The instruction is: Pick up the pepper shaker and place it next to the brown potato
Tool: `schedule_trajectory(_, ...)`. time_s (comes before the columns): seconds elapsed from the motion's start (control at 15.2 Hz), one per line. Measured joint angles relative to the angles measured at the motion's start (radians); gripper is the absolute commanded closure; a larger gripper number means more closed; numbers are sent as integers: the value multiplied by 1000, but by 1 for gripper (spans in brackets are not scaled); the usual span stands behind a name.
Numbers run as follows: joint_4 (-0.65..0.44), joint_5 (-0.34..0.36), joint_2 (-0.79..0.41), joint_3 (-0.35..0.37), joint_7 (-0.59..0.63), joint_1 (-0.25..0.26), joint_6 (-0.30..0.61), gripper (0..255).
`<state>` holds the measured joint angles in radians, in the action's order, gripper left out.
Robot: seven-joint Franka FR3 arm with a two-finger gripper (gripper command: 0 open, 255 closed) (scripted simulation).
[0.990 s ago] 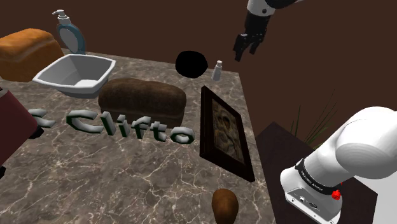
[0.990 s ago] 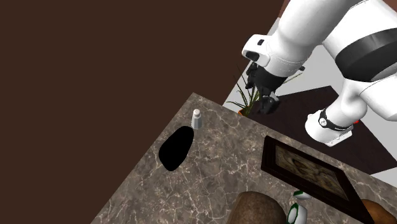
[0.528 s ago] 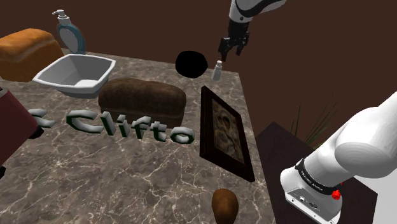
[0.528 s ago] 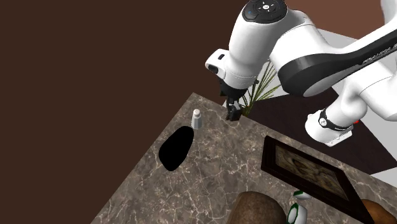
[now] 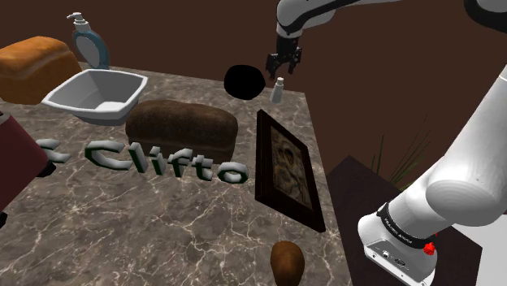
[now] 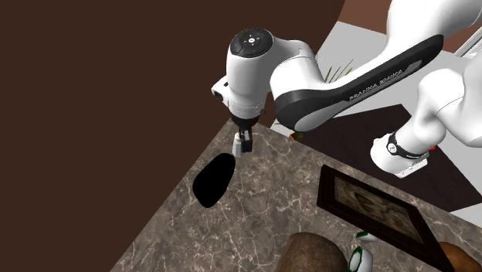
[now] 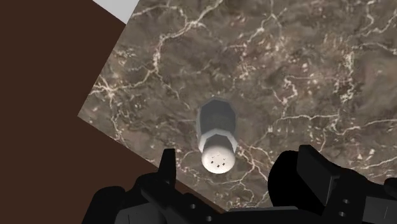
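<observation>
The claw point(image 5: 280, 63) is no longer out past the desk's point(image 5: 162, 219) edge as it was a second ago. It now hangs right over the pepper shaker point(image 5: 278, 89), which stands upright at the far corner of the desk, straight beneath the claw. Looking down along the claw point(image 7: 234, 167), its two fingers stand apart with the shaker's point(image 7: 218, 137) pale, holed cap in line between them. They do not touch it, so nothing is held. To my eye the approach is done and the job is at the lowering stage: drop straight down, then close on the body.

The black blob point(image 5: 244, 81) sits just beside the claw's drop line, close enough that a sideways drift could clip it. The shaker is also near the desk's edge, so a nudge could tip it off.

The brown potato point(image 5: 287, 262) lies well away from the claw, at the near end of the desk towards the arm's stand. Between the claw and it stretches the dark picture frame point(image 5: 286, 166), tilted up on the desk, with the dark loaf point(image 5: 183, 128) alongside. I'd guess the carry has to lift clear over the frame.
</observation>
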<state>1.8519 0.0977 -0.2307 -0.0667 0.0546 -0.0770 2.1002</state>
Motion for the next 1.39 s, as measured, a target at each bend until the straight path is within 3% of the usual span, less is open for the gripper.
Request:
schedule_trajectory(0.13,-42,-5,-52,-3,0,-6,8,0)
schedule_trajectory(0.99,-14,-6,-106,-7,-2,-15,91,0)
schedule_trajectory(1.06,-14,-6,-106,-7,-2,-15,91,255)
schedule_trajectory(1.39,-14,-6,-106,-7,-2,-15,91,255)
